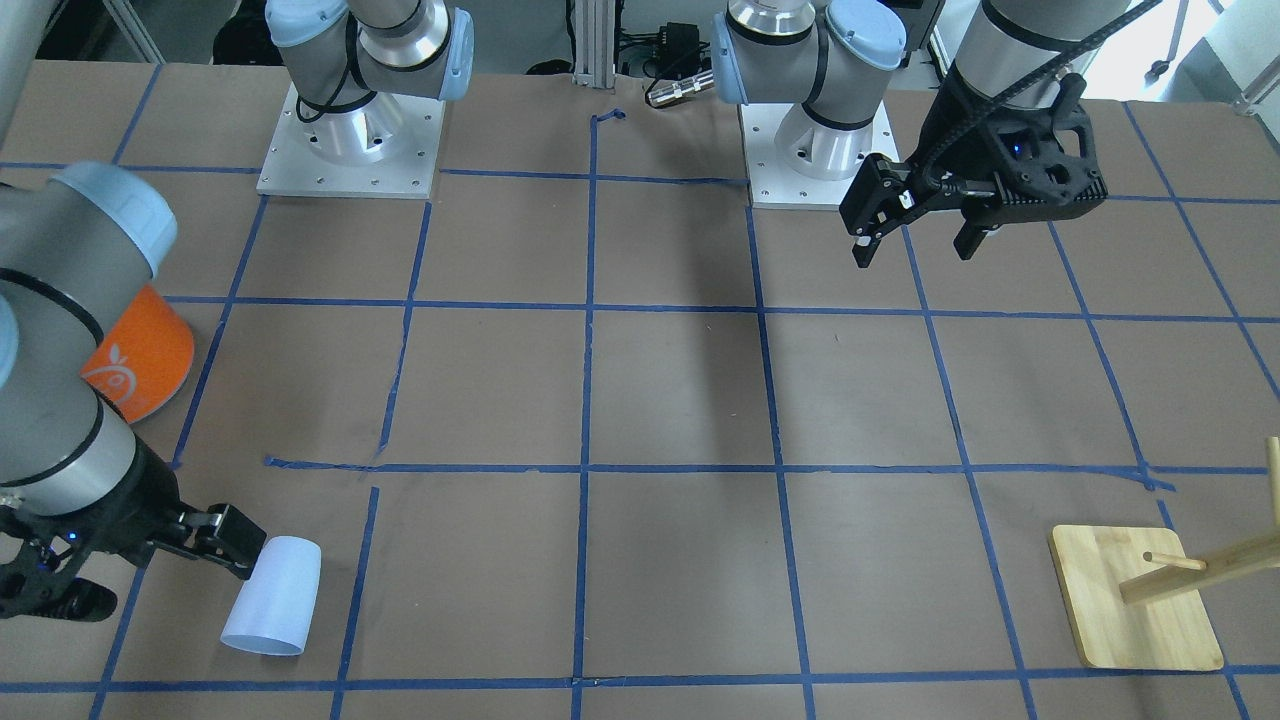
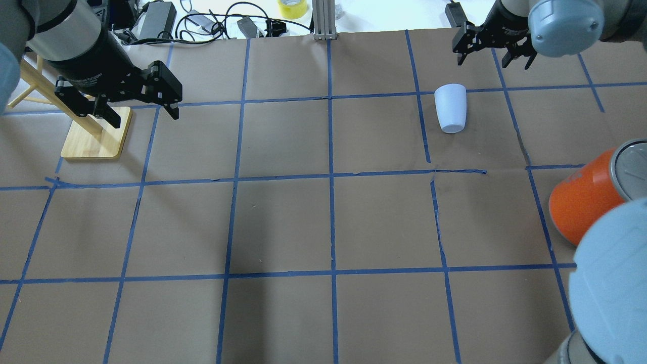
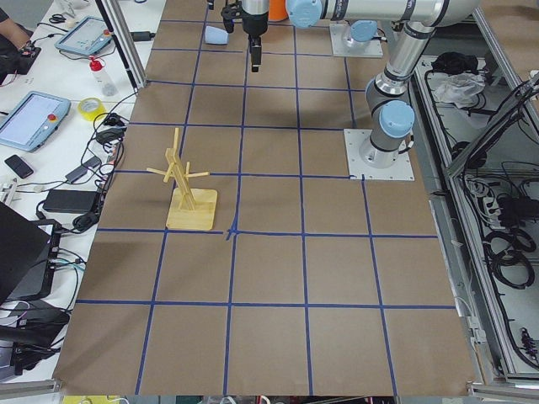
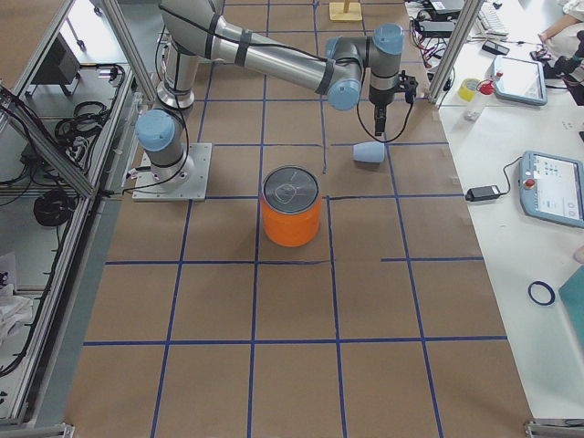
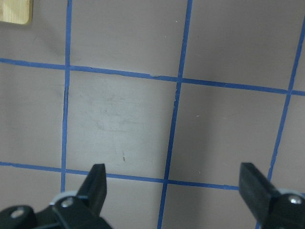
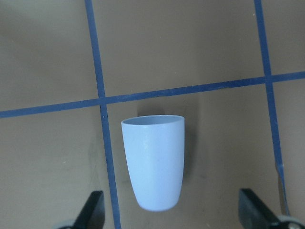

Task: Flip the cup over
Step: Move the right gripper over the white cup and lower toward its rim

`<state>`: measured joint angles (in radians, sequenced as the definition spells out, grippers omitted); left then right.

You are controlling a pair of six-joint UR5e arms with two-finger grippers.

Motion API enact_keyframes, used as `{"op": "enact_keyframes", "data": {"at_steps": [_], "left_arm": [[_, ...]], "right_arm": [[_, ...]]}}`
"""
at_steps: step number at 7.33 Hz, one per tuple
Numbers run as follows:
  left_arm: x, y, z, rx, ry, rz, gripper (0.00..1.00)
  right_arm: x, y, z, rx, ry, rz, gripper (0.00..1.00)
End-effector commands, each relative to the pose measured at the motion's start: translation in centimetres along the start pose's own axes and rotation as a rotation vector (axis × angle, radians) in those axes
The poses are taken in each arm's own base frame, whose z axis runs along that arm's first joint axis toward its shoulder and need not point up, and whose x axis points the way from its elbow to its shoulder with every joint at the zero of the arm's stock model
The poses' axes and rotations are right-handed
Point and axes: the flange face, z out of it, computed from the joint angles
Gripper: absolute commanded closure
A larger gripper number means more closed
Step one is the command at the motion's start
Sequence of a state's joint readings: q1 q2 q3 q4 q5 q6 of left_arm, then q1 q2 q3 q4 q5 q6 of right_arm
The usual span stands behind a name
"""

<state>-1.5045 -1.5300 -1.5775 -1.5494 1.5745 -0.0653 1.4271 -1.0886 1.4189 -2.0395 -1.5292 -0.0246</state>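
**Q:** Right tool (image 2: pixel 493 54), how's it set?
**A:** Fingers (image 6: pixel 255 210) spread wide and gripping nothing. It hangs above the cup (image 6: pixel 153 162). In your right wrist view the cup's narrow end sits btwn the two fingers w/ a clear gap on each side, so they're apart.

**Q:** And the left tool (image 1: pixel 913 250)?
**A:** Also wide apart and empty. You'll see only bare desk (image 5: pixel 119 119) below it, plus a corner of the wooden stand (image 1: pixel 1135 600) base at the edge of its wrist view.

**Q:** Which way does the cup point?
**A:** It lies on its side on the desk, in the robot's right half, out twd your side. The long axis runs approx. from the robot to you, slightly skewed. The wide rim faces you, i.e. away from the robot, and the narrow bottom faces the robot. A blue tape line (image 6: pixel 106 143) runs just beside the cup, and a 2nd one crosses just past the rim.

**Q:** Anything inside it?
**A:** Can't tell. You only get a thin sliver of the bluish inside at the rim.

**Q:** Other containers?
**A:** An orange can (image 4: pixel 292 219) stands upright w/ its silver lid on, so the contents are hidden. It's well apart from the cup and nearer the robot. In the front view the right arm covers part of it.
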Motion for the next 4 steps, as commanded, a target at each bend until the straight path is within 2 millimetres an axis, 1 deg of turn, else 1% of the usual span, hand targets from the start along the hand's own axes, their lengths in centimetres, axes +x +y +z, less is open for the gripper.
{"op": "enact_keyframes", "data": {"at_steps": [1, 3, 4], "left_arm": [[-0.1, 0.0, -0.1, 0.001, 0.002, -0.003, 0.0], [-0.1, 0.0, -0.1, 0.001, -0.001, -0.003, 0.0], [-0.2, -0.1, -0.1, 0.003, -0.001, -0.005, 0.0]], "right_arm": [[0.5, -1.3, 5.3, 0.015, -0.003, -0.002, 0.0], [0.3, -1.2, 6.3, 0.0, -0.006, -0.004, 0.0], [-0.1, -1.1, 7.4, -0.018, -0.019, -0.003, 0.0]]}}
